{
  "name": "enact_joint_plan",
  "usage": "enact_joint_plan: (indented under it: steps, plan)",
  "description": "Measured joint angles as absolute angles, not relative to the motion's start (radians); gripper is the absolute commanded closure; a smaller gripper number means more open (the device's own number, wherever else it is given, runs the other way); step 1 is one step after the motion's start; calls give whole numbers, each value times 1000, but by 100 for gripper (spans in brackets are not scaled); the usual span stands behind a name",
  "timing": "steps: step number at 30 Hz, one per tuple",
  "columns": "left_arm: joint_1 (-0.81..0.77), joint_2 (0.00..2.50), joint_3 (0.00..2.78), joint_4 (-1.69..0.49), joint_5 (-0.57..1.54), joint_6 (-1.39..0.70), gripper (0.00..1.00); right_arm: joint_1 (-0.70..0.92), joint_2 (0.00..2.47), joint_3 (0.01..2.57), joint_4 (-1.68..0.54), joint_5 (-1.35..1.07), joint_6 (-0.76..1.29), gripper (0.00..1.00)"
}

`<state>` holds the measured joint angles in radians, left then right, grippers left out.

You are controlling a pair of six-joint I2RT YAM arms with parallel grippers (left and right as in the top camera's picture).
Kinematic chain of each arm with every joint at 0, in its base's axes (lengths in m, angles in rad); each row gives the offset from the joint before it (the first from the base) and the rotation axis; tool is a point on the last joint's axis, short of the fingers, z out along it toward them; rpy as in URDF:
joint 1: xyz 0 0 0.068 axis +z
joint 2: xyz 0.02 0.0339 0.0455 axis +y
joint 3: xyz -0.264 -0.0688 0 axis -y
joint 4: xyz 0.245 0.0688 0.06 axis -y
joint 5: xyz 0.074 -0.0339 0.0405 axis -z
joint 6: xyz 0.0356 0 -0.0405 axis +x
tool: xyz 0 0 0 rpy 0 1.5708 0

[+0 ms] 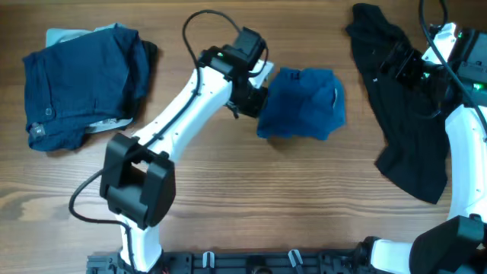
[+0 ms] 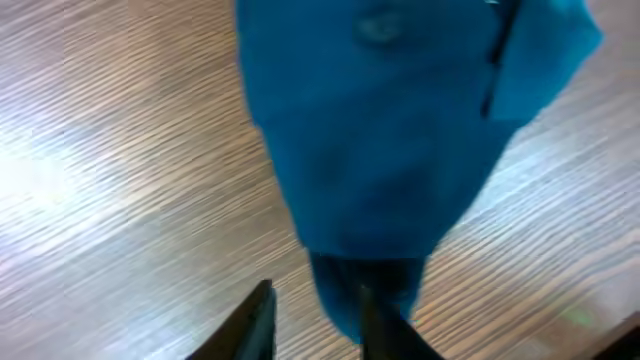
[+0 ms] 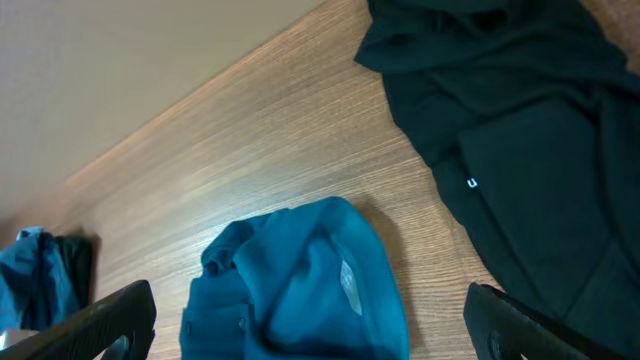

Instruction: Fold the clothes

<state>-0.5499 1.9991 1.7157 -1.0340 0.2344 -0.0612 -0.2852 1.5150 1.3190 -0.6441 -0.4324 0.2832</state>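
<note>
The clothes lie in three places on the wooden table. A crumpled medium-blue shirt (image 1: 300, 103) sits in the middle. My left gripper (image 1: 247, 99) is at its left edge. In the left wrist view the shirt (image 2: 400, 120) fills the top and its lower edge lies behind the right finger (image 2: 385, 325). The left finger (image 2: 255, 325) stands apart, with bare wood in the gap. A long black garment (image 1: 403, 122) lies at the right, with my right gripper (image 1: 411, 68) over its upper part. In the right wrist view that gripper (image 3: 310, 295) is wide open and holds nothing.
A folded dark navy buttoned piece (image 1: 80, 84) rests at the far left on something pale. My left arm (image 1: 175, 114) crosses the table diagonally from its base at the front. The right arm's white link (image 1: 464, 152) stands at the right edge.
</note>
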Motion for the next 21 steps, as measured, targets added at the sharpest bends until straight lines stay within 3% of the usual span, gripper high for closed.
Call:
enact_joint_plan:
  steps: [3, 15, 21]
  plan:
    - [-593, 2016, 1716, -1008, 234, -62, 96, -285, 1515, 1319, -644, -428, 283, 1]
    - [-702, 2120, 1710, -792, 227, -104, 96, -285, 1515, 1319, -644, -422, 283, 0]
    - [-718, 2125, 1698, -807, 34, -111, 96, -285, 1515, 1319, -644, -408, 283, 1]
